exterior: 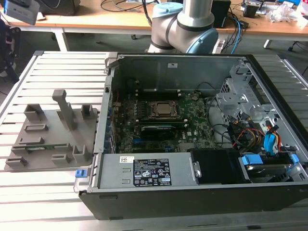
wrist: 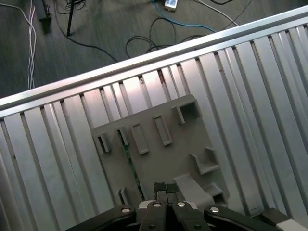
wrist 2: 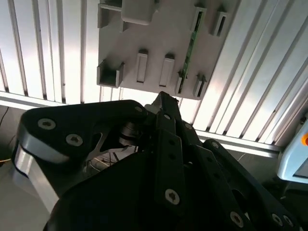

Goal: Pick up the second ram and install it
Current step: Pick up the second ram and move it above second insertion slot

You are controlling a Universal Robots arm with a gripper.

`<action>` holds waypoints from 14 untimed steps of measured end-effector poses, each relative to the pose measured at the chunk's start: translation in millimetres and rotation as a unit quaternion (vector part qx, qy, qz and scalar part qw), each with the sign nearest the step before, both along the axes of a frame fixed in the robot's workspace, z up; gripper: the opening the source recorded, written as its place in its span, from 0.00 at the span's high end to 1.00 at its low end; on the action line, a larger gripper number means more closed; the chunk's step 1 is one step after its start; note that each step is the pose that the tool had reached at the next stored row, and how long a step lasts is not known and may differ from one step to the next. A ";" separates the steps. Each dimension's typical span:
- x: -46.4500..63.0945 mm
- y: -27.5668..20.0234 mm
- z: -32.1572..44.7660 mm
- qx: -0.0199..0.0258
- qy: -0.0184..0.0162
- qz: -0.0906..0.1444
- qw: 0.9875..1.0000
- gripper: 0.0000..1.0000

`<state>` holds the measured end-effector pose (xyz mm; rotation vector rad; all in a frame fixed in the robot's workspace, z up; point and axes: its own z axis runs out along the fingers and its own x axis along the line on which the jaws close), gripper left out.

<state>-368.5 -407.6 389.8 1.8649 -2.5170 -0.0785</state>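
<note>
The second ram [wrist 2: 191,45] is a thin green stick standing on edge in the slotted holders of the grey fixture [wrist 2: 159,29]. The first wrist view shows the ram [wrist: 130,163] as a narrow green line on the fixture [wrist: 159,144]. In the exterior view a strip of the ram [exterior: 39,147] shows near the fixture's front edge [exterior: 48,161]. My gripper [wrist: 166,186] hangs well above the fixture, shut, with its fingertips [wrist: 159,186] together and nothing between them. Its black linkages [wrist 2: 163,144] fill the near part of the second wrist view.
The open computer case [exterior: 192,192] lies at the exterior view's right, with the motherboard [exterior: 192,125] and CPU socket [exterior: 162,109] inside. The arm's base [exterior: 183,24] stands behind the case. Fixture and case rest on a slatted aluminium table [exterior: 57,67]. Cables lie on the floor [wrist: 144,38].
</note>
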 end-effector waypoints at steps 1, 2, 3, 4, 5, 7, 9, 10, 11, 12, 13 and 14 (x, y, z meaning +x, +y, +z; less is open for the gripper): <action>0.0 0.0 0.0 0.000 0.000 0.009 1.000 0.89; 0.0 0.0 0.0 0.000 0.000 0.018 1.000 0.89; 0.0 0.0 0.0 0.000 0.000 0.024 1.000 0.89; 0.0 0.0 0.0 0.000 0.000 0.031 1.000 0.89; 0.0 0.0 0.0 0.000 0.000 0.041 0.999 0.89; 0.0 0.0 0.0 0.000 0.000 0.060 0.998 0.89; 0.0 0.0 0.0 0.000 0.000 0.079 0.997 0.89; 0.0 0.0 0.0 0.000 0.000 0.085 0.996 0.89; 0.0 0.0 0.0 0.000 0.000 0.090 0.996 0.89; 0.0 0.0 0.0 0.000 0.000 0.096 0.995 0.89; 0.0 0.0 0.0 0.000 0.000 0.106 0.994 0.89; 0.0 0.0 0.0 0.000 0.000 0.110 0.994 0.89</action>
